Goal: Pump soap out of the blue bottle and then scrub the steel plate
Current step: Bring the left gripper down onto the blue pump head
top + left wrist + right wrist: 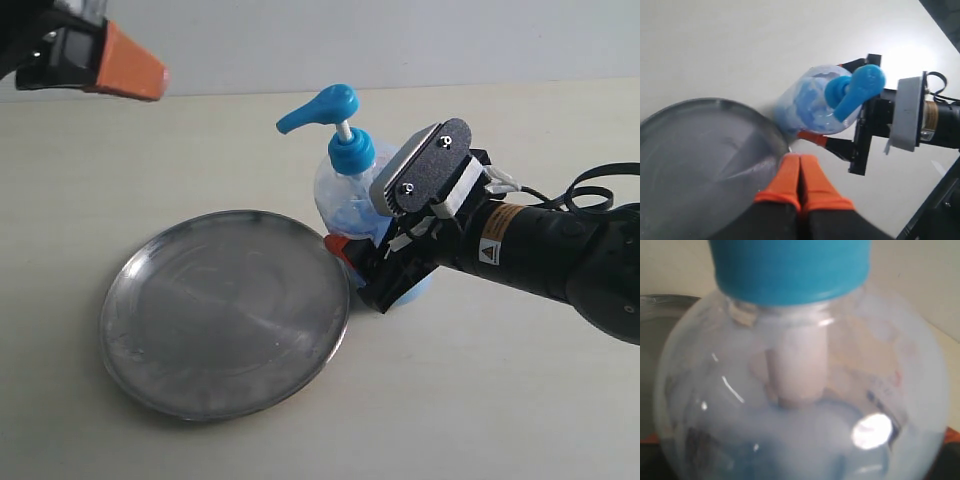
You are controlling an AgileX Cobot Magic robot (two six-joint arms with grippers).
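Note:
The steel plate (225,310) lies flat on the table, its surface showing only scuffs and reflections. The blue bottle (345,185) stands upright just behind the plate's right rim, pump head (320,108) raised, spout pointing left. My right gripper (375,255) is shut on the blue bottle's lower body, with one orange fingertip (338,248) next to the plate rim. The right wrist view is filled by the bottle (800,390) with pale blue soap inside. My left gripper (150,75) hangs high at the upper left, shut and empty, with its fingertips (792,172) pressed together.
A pale tabletop (500,400) surrounds the plate and bottle. The right arm's black body (560,260) reaches in from the right edge. In the left wrist view, the plate (690,150), bottle (815,105) and right gripper's mount (910,112) lie below.

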